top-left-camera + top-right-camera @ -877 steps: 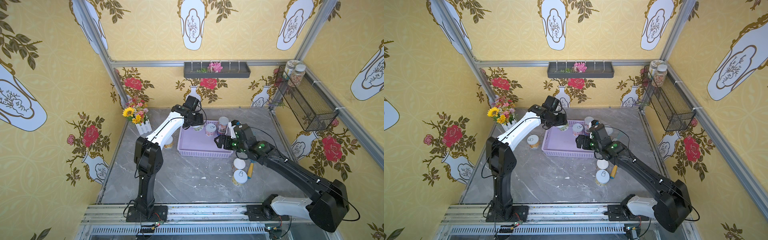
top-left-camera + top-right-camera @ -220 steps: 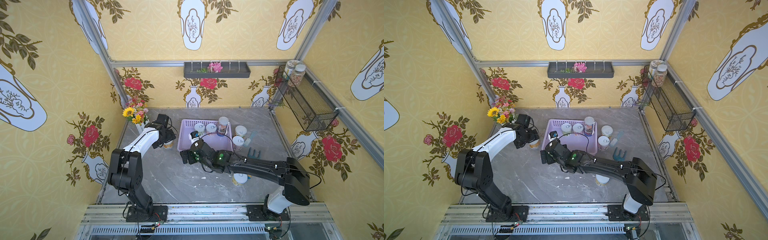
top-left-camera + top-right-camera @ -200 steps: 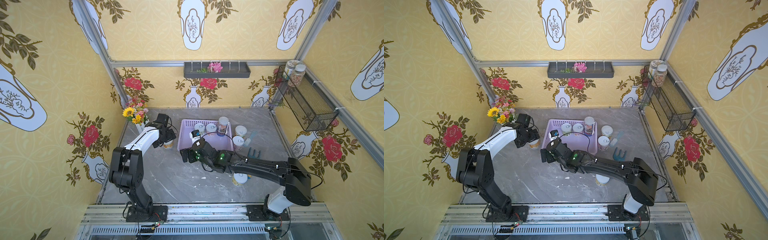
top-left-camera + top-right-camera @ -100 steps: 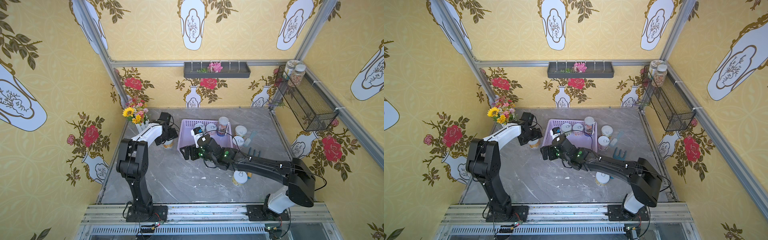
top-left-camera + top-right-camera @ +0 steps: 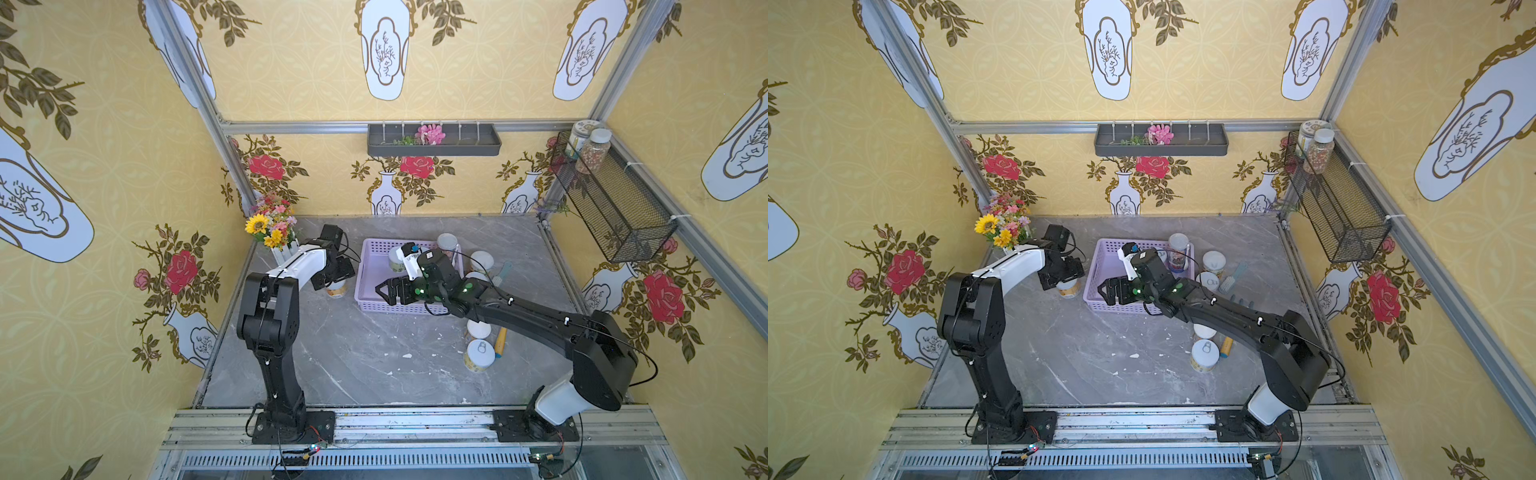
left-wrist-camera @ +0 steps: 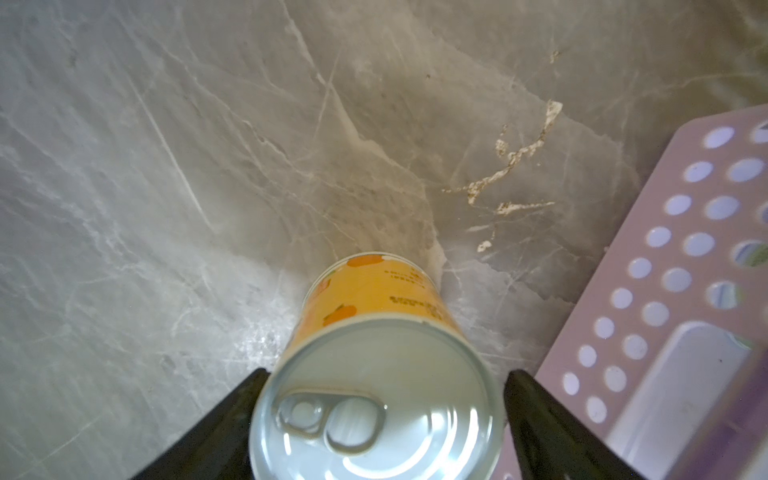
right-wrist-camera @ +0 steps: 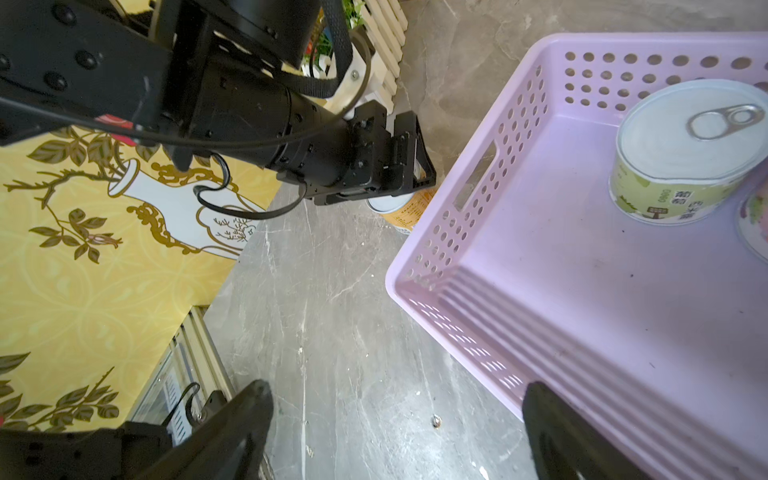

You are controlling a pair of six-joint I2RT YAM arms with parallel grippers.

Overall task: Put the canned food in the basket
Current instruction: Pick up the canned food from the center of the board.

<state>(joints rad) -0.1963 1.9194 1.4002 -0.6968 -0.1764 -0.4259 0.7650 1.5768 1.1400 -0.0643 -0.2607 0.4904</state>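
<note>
left tool (image 6: 386,374) straddles the orange can (image 6: 374,291), grip unclear; right tool (image 7: 397,388) spread wide, empty, over basket (image 7: 478,232) corner.

A few seconds ago my left arm (image 5: 300,265) reached over the upper left part of the basket (image 5: 365,305). Now a small can (image 5: 394,258) stands free there, and the arm is left of the basket in both top views. My left jaws stand on both sides of the orange can (image 5: 337,289), closer together than one second ago; if they press it, I cannot tell. My right jaws went from the basket's right edge to its lower left corner.
</note>
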